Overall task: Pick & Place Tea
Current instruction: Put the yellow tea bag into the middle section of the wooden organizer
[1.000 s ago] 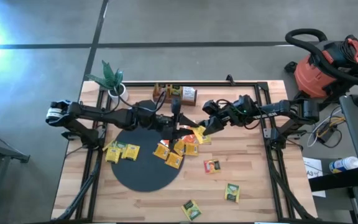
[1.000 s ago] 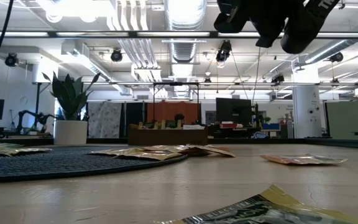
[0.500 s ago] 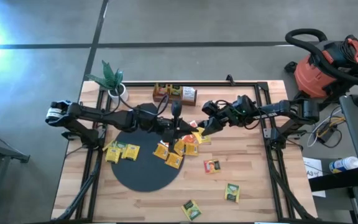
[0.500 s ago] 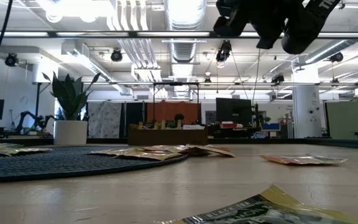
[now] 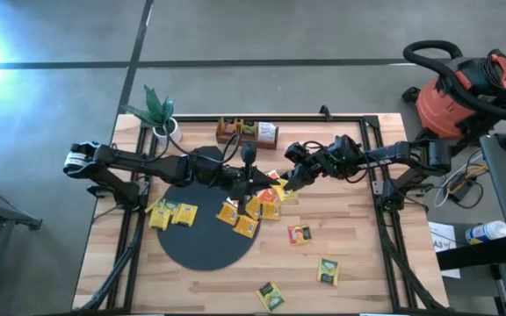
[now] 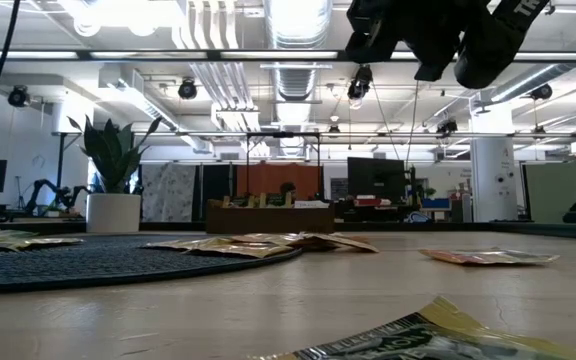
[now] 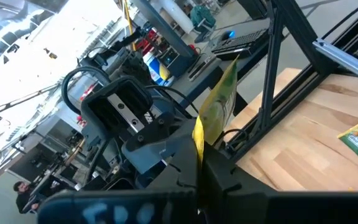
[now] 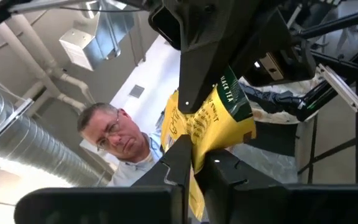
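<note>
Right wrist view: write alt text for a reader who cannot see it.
A yellow square tea packet is gripped by both arms at once: the right gripper holds its near edge, and the left gripper, reaching in from the far side, is shut on its opposite edge. A person stands in the room behind.

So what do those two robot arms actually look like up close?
Both are dark, slender, jointed arms reaching in from the table's two sides. The left arm has a white and black block at its base end; the right arm is black all along. The left gripper and right gripper each end in two flat, angular black fingers.
</note>
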Robot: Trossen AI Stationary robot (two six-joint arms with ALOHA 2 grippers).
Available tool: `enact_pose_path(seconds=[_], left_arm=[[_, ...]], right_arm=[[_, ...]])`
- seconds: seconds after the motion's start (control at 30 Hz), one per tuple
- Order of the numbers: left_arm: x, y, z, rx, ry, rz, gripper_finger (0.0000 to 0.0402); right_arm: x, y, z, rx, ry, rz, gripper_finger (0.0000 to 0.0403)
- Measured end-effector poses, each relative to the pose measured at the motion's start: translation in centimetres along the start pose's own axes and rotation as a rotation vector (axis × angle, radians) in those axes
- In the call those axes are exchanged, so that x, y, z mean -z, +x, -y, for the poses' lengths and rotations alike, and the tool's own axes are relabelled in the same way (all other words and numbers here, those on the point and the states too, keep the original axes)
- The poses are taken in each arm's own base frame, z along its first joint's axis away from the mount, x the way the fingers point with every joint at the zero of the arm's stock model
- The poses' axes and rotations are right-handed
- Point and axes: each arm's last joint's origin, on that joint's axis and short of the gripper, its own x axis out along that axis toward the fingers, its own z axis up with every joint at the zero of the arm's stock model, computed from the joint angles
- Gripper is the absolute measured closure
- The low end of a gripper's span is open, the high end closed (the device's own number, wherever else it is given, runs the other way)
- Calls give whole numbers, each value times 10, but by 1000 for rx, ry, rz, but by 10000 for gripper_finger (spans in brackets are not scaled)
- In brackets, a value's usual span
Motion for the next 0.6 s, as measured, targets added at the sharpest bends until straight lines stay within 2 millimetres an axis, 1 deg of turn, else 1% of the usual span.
enact_pose_path(seconds=[0.23, 0.33, 0.47, 0.6], left_arm=[[2, 0, 0, -10, 0, -29, 401], [4, 0, 2, -12, 2, -72, 401], [9, -2, 3, -43, 10, -177, 401], [9, -7, -1, -103, 8, -247, 401]], right_arm=[[-1, 0, 0, -5, -29, 30, 285], [0, 0, 0, -2, -38, 0, 256], [3, -1, 1, 10, -33, -70, 229], [6, -5, 4, 23, -32, -85, 215]])
